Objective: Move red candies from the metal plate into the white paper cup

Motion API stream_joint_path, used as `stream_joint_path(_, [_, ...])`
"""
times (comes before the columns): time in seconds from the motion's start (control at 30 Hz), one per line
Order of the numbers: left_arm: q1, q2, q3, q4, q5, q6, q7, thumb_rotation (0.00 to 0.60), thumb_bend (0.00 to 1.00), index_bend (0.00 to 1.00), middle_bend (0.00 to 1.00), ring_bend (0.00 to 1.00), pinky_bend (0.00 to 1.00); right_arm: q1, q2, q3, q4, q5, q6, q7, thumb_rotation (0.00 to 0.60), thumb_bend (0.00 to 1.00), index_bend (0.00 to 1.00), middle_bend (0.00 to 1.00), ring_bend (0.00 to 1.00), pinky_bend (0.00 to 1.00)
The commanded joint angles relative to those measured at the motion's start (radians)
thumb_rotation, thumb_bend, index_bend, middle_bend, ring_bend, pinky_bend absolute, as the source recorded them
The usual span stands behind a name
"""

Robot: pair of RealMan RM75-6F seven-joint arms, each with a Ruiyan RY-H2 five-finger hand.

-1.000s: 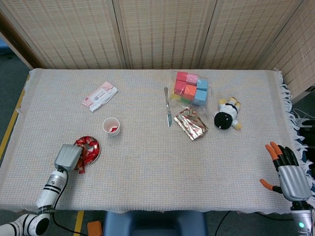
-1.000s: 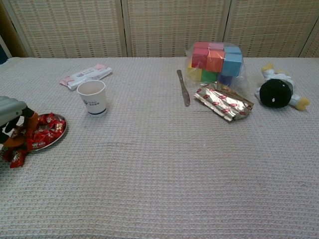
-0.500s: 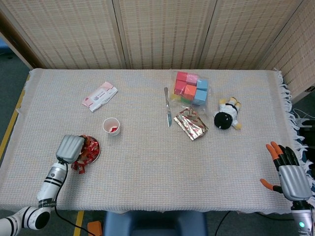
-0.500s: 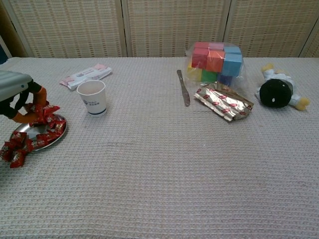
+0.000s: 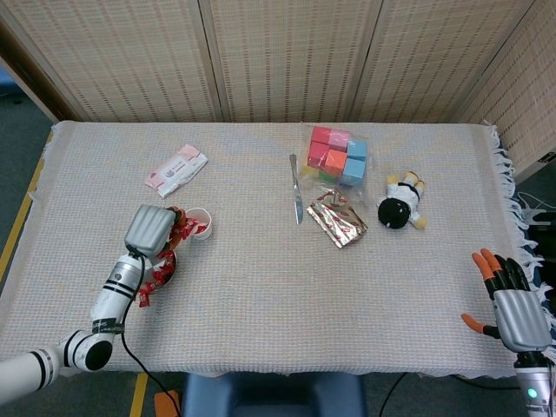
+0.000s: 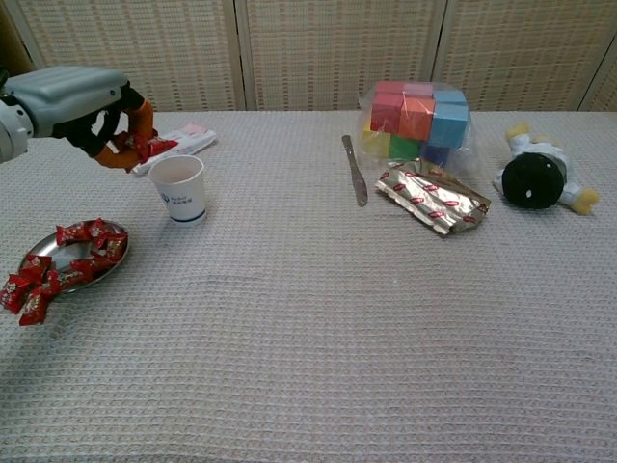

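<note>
Candy now lifted beside cup

We see even, bright indoor light in both views. Shadows soft, faint. Glare on foil pack. Focus sharp; slight bending at head-view edges.

The head view looks steeply down from above the near edge, covering the whole counter at a distance. The chest view sits low and close, facing the screened back wall. Both share the counter's central area.
</note>
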Motion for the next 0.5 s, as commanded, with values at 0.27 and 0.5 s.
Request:
stream_joint_path(0.27, [-0.075, -0.080, -0.008, 0.099, -0.006, -0.003, 0.046, 0.600, 0.52, 0.72, 0.70, 0.65, 1.00, 0.001, -0.001, 0.007, 0.006, 0.020, -0.008, -0.003, 0.600, 0.05, 0.00, 0.00, 0.00, 0.00])
stream_joint_path(0.5, [-0.102, -0.110, -0.004, 0.124, -0.012, -0.003, 0.055, 0.600, 0.52, 0.72, 0.70, 0.65, 1.00, 0.001, 0.000, 0.010, 0.006, 0.025, -0.011, 0.000, 0.600, 0.05, 0.00, 0.00, 0.00, 0.00])
